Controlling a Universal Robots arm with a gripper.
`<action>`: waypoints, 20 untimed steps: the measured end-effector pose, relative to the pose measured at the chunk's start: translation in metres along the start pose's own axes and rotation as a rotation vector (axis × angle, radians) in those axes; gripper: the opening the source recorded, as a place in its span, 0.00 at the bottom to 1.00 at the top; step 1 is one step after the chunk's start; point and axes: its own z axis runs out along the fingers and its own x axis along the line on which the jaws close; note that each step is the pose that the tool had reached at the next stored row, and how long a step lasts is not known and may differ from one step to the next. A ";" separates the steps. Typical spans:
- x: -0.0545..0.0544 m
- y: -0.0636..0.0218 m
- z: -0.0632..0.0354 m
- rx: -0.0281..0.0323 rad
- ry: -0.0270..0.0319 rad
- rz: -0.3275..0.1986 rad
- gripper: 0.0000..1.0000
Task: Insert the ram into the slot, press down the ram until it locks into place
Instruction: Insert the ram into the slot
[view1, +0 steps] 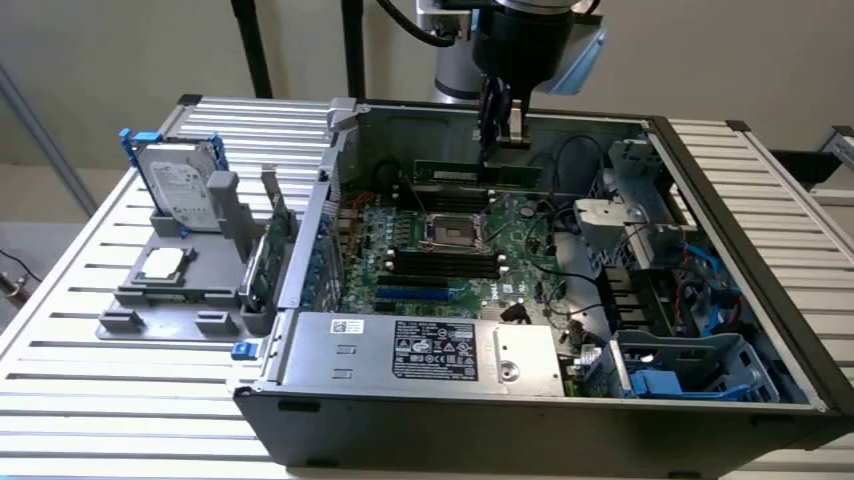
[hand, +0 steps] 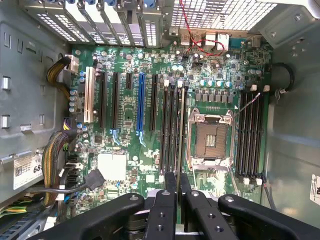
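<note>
The gripper (view1: 503, 135) pinches the ram (view1: 461, 174) by its top edge, holding it above the motherboard (hand: 150, 170), clear of the slot (hand: 172, 125). Insertion and pressing remain undone.

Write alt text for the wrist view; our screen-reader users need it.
The jaws are shut on the ram, seen edge-on above the green motherboard inside a computer case. The ram runs parallel to the black slots, next to the silver socket.
</note>
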 end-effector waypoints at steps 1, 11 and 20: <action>0.000 0.0000 0.0000 0.0000 0.0000 0.000 0.14; 0.000 0.0100 0.0145 -0.0001 0.0029 0.000 0.14; 0.000 0.0180 0.0313 0.0000 0.0028 0.000 0.14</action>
